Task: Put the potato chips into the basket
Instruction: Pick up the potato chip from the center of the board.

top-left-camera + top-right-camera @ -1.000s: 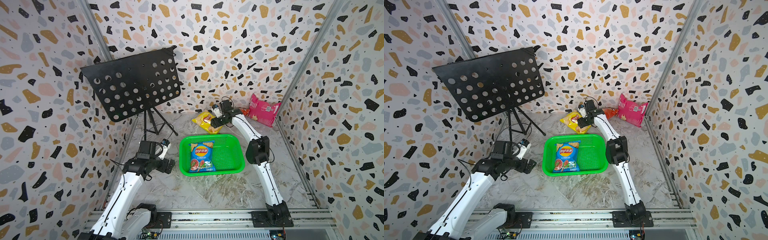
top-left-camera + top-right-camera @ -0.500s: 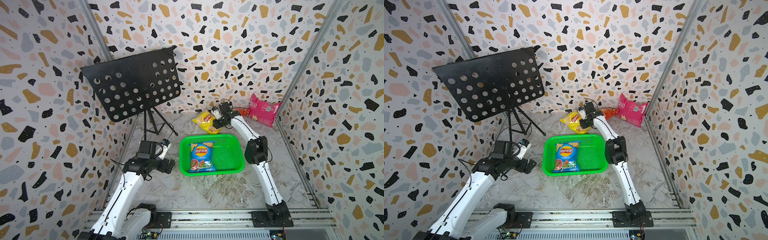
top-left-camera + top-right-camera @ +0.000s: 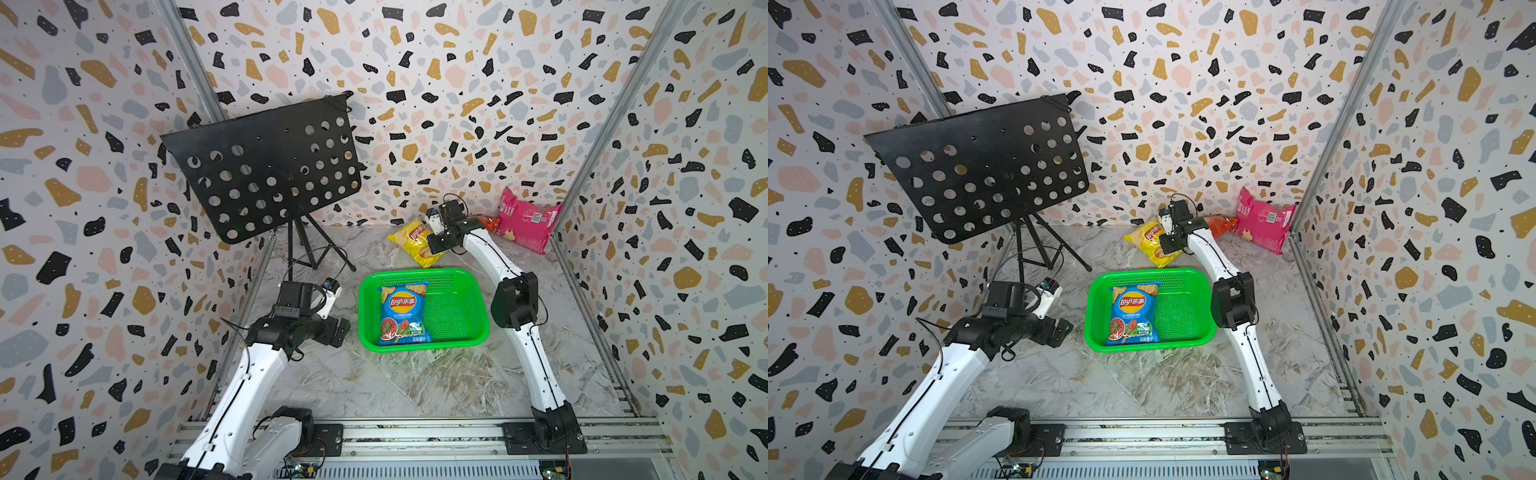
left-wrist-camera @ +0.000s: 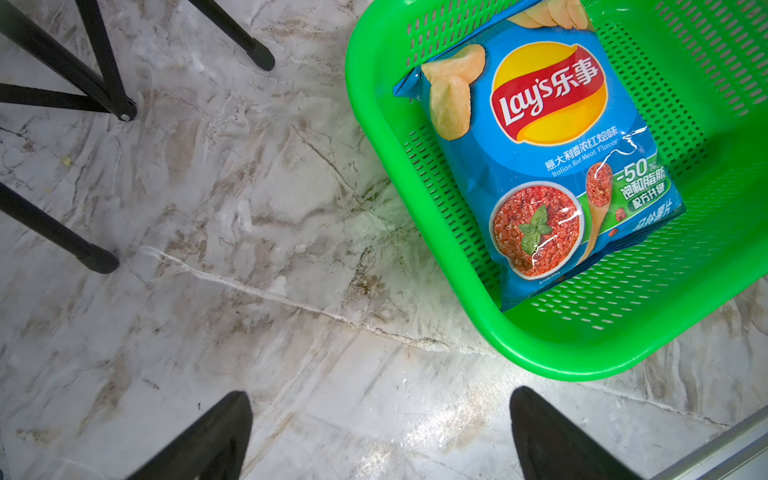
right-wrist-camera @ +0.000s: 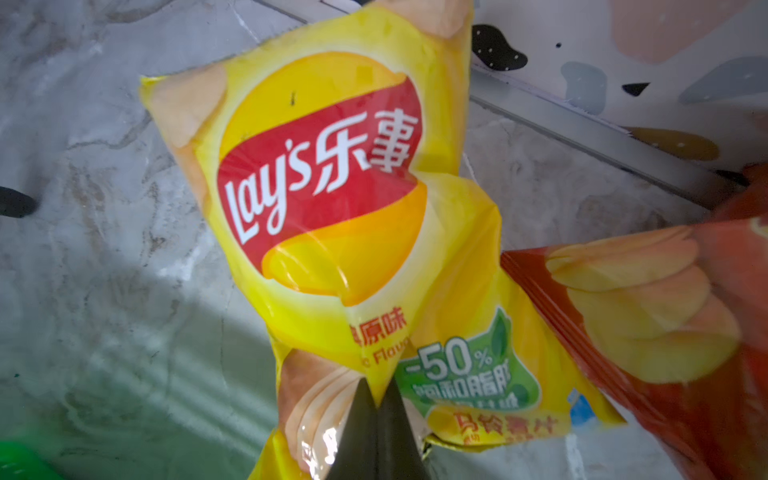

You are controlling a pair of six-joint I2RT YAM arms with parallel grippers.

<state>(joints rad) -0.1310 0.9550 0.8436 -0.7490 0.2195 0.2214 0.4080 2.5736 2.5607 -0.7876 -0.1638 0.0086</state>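
One of four seems done: the blue bag [image 3: 403, 313] lies flat inside the basket [image 3: 419, 273], leaving half the floor bare. The right gripper [image 5: 376, 415] is pinched tight on a fold of the yellow bag [image 5: 332, 199], just behind the basket. The orange-red bag [image 5: 665, 311] lies just beside the yellow one. The pink bag [image 3: 525, 224] leans farther behind the basket, in the corner. The left gripper [image 4: 380, 397] is spread wide, empty, beside the basket. The music stand [image 3: 266, 174] is well apart, likely no obstacle. The basket's far rim needs clearing.
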